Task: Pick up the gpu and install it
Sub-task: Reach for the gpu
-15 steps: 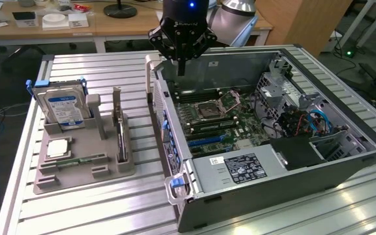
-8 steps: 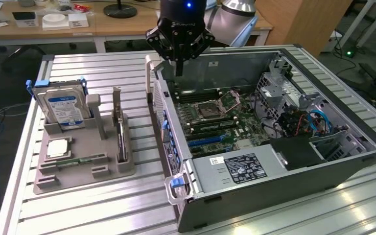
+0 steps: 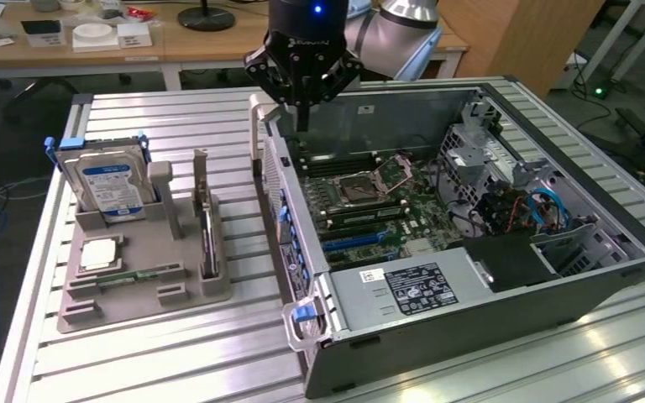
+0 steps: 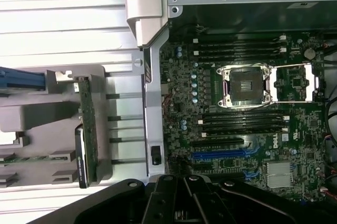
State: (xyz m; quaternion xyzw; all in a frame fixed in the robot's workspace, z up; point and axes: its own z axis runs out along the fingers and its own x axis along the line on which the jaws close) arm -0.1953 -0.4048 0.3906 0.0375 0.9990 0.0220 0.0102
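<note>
The gpu [image 3: 205,220] stands on edge in a slot of the grey holder [image 3: 132,290], left of the open computer case [image 3: 591,277] in the exterior view. It is a thin dark card; in the wrist view the gpu [image 4: 87,124] shows as a narrow green-edged strip. My gripper [image 3: 301,124] hangs above the case's far left corner, over its side wall. It is well apart from the gpu and shut with nothing in it. Its black body [image 4: 181,208] shows in the wrist view. The motherboard [image 4: 237,129] lies bare, with a blue slot [image 4: 218,155].
A silver hard drive [image 3: 104,180] with a blue-white label stands in the holder. A processor chip [image 3: 98,252] and a green memory stick [image 3: 144,274] lie beside it. The case holds a power supply [image 3: 412,290] and cables [image 3: 536,210]. A desk [image 3: 188,38] stands behind.
</note>
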